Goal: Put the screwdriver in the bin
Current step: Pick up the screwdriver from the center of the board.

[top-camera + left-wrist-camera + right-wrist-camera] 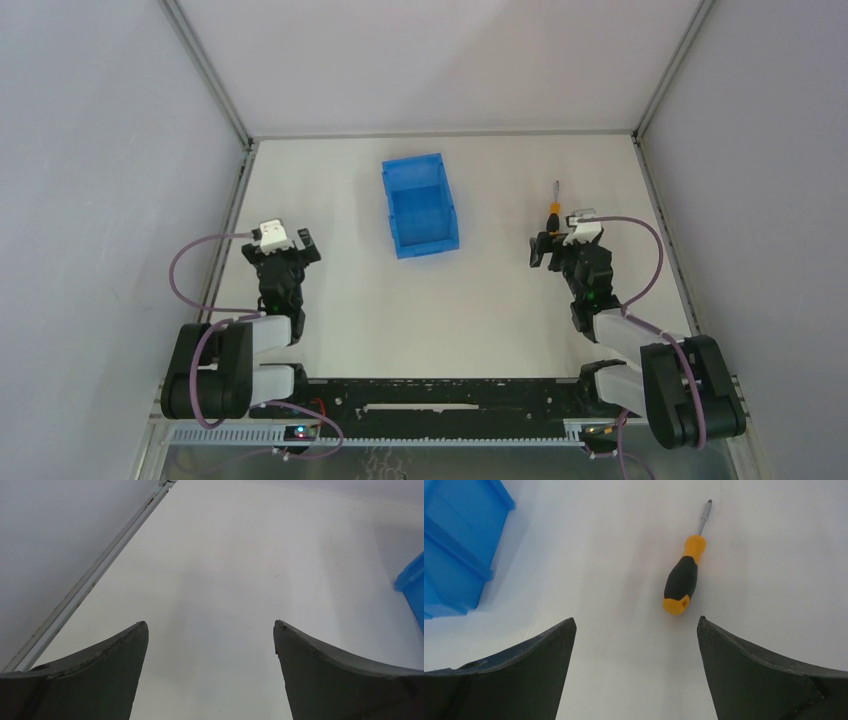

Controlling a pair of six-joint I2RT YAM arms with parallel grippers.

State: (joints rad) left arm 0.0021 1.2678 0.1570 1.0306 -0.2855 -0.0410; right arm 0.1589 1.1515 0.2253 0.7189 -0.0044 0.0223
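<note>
Right claw (556,241) wide open, holding nothing. Top view: it hovers well right of the bin (412,161), just short of the screwdriver (551,210); screwdriver lies flat on the table (480,320), also well right of the bin, shaft pointing away from the arm bases; right arm stretched forward, wrist pitched down at the handle; left claw (287,248) parked left of the bin, apart from it, arm folded near its base.

Left wrist view: left claw (210,624) open over bare table; nothing between the fingers; one blue corner of the bin (412,580) at the right edge.

Right wrist view: right claw (636,621) open; screwdriver (681,580) just ahead of the fingertips, nearer the finger farther from the bin, touching neither; bin (459,545) at upper left.

Judgement: step in hand is the approach to the pick; nothing grasped yet. Next move calls for a small shift away from the bin to centre the handle, then lowering and closing across the black grip; the carry to the bin comes after.
</note>
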